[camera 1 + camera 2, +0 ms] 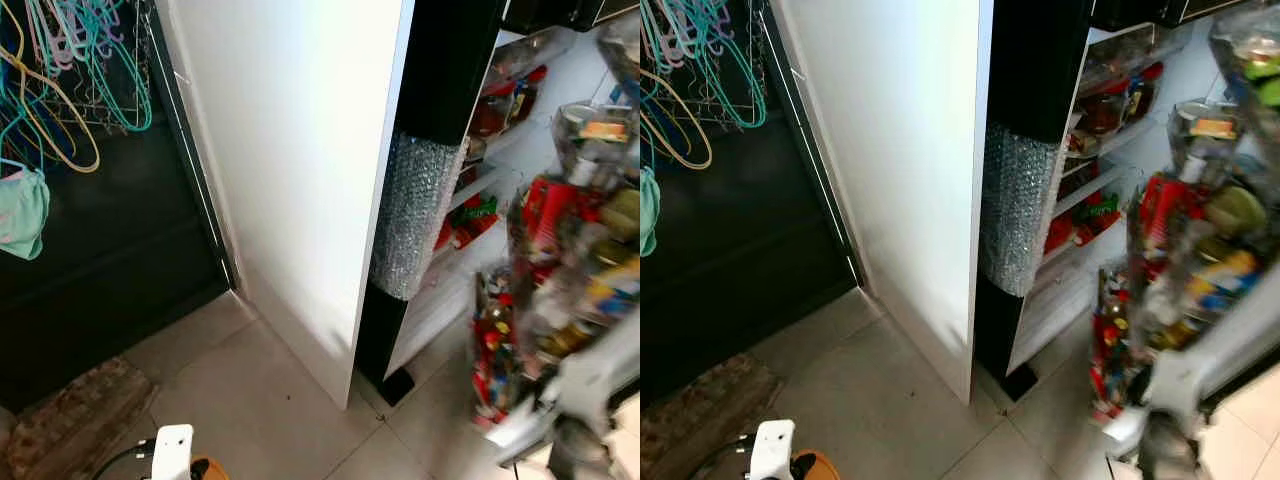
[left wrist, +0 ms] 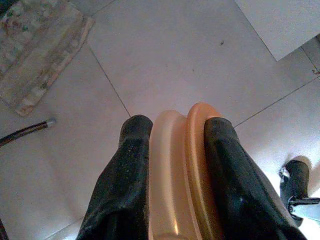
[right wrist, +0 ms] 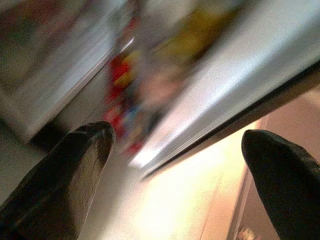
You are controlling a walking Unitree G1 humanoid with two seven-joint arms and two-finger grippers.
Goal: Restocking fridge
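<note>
Standing at the open fridge (image 1: 300, 180), my left pincer (image 2: 172, 135) hangs low over the floor (image 2: 165, 55), clenched on an orange lid-like disc (image 2: 182, 165); what it is exactly I cannot tell. My right pincer (image 3: 177, 145) is spread wide, nothing between its fingers, near the blurred door shelves (image 1: 560, 260) crowded with jars and packets. To restock well, I judge I should steady myself first, raise the disc level, and pick a free gap on a shelf (image 1: 1095, 190) before reaching in.
</note>
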